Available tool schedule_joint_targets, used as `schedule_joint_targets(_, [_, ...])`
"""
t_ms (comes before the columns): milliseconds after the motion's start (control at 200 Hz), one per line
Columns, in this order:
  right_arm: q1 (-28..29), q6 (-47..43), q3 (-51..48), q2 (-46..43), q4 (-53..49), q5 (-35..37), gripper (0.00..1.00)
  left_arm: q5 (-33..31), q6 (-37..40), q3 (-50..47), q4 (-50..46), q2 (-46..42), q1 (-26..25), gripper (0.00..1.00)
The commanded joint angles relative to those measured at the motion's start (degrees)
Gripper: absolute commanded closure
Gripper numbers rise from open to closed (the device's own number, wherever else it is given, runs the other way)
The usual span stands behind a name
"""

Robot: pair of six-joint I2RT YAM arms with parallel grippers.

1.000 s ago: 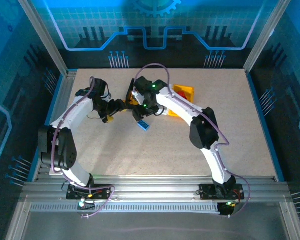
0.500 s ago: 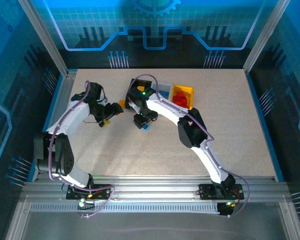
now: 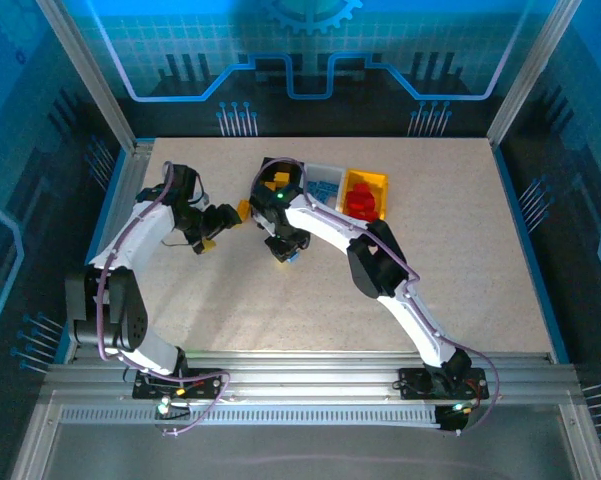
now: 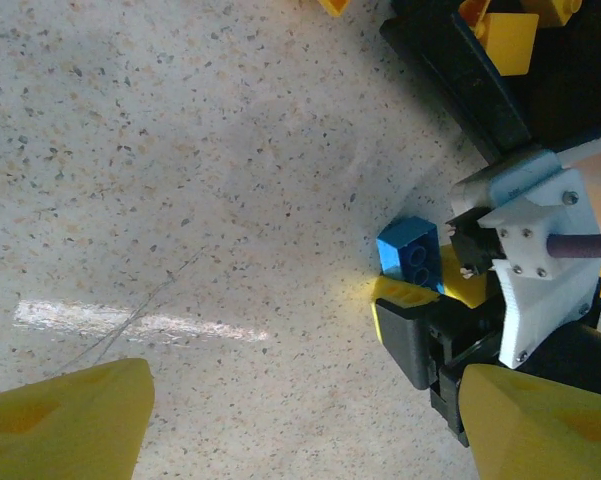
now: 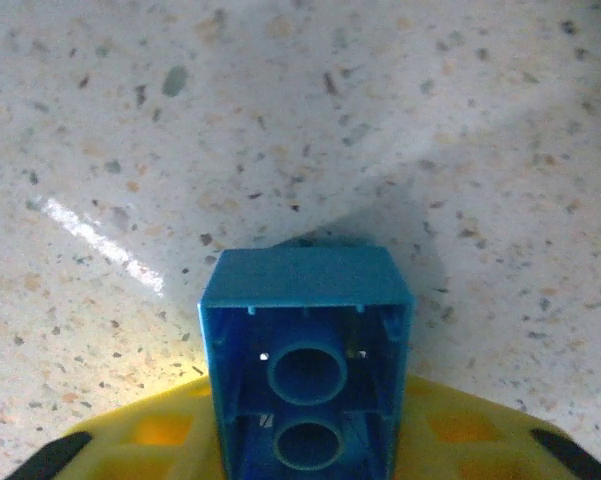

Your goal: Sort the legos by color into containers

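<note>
Right gripper (image 5: 305,445) shut on light-blue lego (image 5: 305,360) low over table at 7 o'clock of white bin (image 3: 325,182), left gripper (image 4: 300,420) wide open, empty, at 9 o'clock – risk of brick pivoting out on lift, seemingly pinched at one end only.

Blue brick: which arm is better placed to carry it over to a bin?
Right. The right gripper is shut on the blue brick; the left gripper is open, with nothing between its fingers.

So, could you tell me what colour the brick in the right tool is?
The brick is blue, clearest in the right wrist view.
</note>
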Motion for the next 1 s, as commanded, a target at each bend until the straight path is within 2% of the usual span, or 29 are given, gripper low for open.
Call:
schedule_joint_targets(0, [0.41, 0.22, -2.38, -3.03, -0.01, 0.84, 0.73, 2.14, 1.54, -0.12, -1.02, -0.26, 0.66, 0.19])
schedule_joint_targets(105, [-0.48, 1.75, -3.73, -6.9, 0.69, -0.6, 0.76, 2.11, 1.54, 0.39, -0.85, 0.47, 0.6, 0.19])
schedule_joint_targets(205, [-3.37, 5.51, -5.21, -11.5, 1.93, -5.49, 0.76, 1.52, 2.06, 1.29, -1.16, 1.08, 0.66, 0.19])
schedule_joint_targets(470, [-18.39, 24.02, -14.42, -19.82, 14.02, -25.29, 0.76, -1.57, 5.66, 4.5, -4.29, 2.19, 0.45, 0.19])
schedule_joint_targets(660, [-23.15, 25.86, -11.76, -17.73, 11.59, -24.14, 0.76, -6.06, 10.51, 6.71, -7.95, 2.77, -0.72, 0.18])
schedule_joint_targets(866, [-24.49, 26.28, -11.32, -15.99, 11.64, -24.46, 0.76, -12.64, 16.12, 10.05, -12.33, 5.14, -4.62, 0.13])
schedule_joint_targets(996, [-24.61, 26.62, -10.17, -14.55, 11.54, -24.96, 0.75, -13.96, 16.9, 11.66, -13.14, 6.87, -6.45, 0.08])
